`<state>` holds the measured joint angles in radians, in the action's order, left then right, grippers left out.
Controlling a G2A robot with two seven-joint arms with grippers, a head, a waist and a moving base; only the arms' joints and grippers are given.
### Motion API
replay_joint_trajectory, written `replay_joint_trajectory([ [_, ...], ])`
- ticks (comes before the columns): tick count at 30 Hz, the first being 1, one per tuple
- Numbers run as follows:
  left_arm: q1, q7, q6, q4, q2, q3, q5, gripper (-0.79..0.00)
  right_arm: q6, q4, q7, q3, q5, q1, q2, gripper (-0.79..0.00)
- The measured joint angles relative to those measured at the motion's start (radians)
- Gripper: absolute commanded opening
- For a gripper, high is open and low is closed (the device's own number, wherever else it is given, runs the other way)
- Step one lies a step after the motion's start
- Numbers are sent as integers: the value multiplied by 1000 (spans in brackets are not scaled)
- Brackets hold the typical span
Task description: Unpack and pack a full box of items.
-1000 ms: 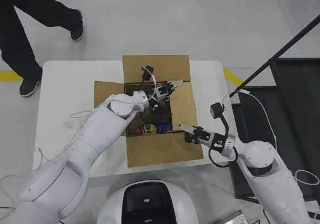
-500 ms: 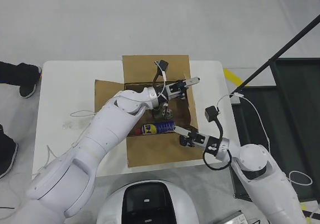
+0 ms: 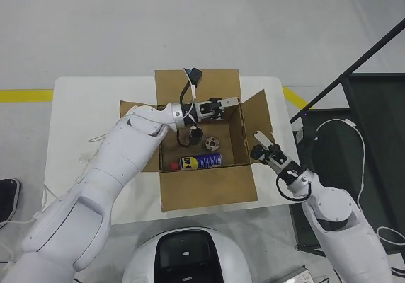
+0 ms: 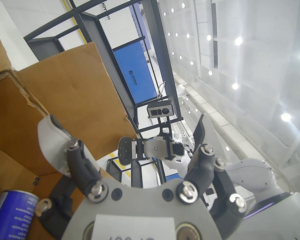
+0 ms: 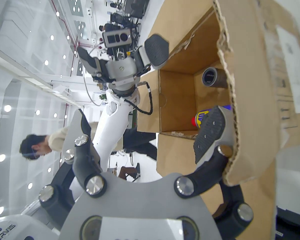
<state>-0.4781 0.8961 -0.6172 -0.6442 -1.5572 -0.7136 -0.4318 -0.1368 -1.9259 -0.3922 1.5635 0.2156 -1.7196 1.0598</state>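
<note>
Printed label on blue spray can (image 3: 197,161); white lettering on blue panel (image 4: 133,76)

You have a plain brown cardboard box (image 3: 202,187) on a white desk (image 3: 82,120). The spray can (image 3: 197,161) inside it is blue with a yellow patch and a red cap. The right end effector (image 3: 263,146) is grey and black, and its white fingertips (image 5: 210,131) are faced with dark dotted pads. A yellow stripe (image 3: 8,95) crosses the grey floor (image 3: 188,35).

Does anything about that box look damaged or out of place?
Yes. On the cardboard box, the raised flap has a ragged, torn edge. Inside, the blue spray can lies on its side, though that may be just packing.
</note>
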Motion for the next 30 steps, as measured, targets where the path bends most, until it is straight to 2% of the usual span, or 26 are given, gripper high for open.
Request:
replay_joint_trajectory([
  [4, -47, 22, 20, -107, 62, -86, 61, 0, 45, 28, 87, 8, -96, 14, 2, 0],
  [7, -112, 31, 66, -239, 116, -170, 129, 0, 84, 62, 155, -6, -162, 35, 6, 0],
  [11, -254, 48, 166, -499, 190, -314, 240, 0, 126, 117, 198, -38, -221, 66, 12, 0],
  [14, -366, 61, 245, -692, 230, -418, 306, 0, 150, 156, 179, -67, -235, 89, 16, 0],
  [17, -461, 63, 301, -844, 258, -508, 348, 0, 170, 191, 135, -101, -240, 117, 19, 0],
  [20, -532, 60, 331, -942, 276, -584, 368, 0, 173, 221, 100, -135, -235, 150, 24, 0],
  [30, -707, 45, 355, -1076, 317, -779, 365, 0, 139, 274, 55, -212, -212, 244, 41, 0],
])
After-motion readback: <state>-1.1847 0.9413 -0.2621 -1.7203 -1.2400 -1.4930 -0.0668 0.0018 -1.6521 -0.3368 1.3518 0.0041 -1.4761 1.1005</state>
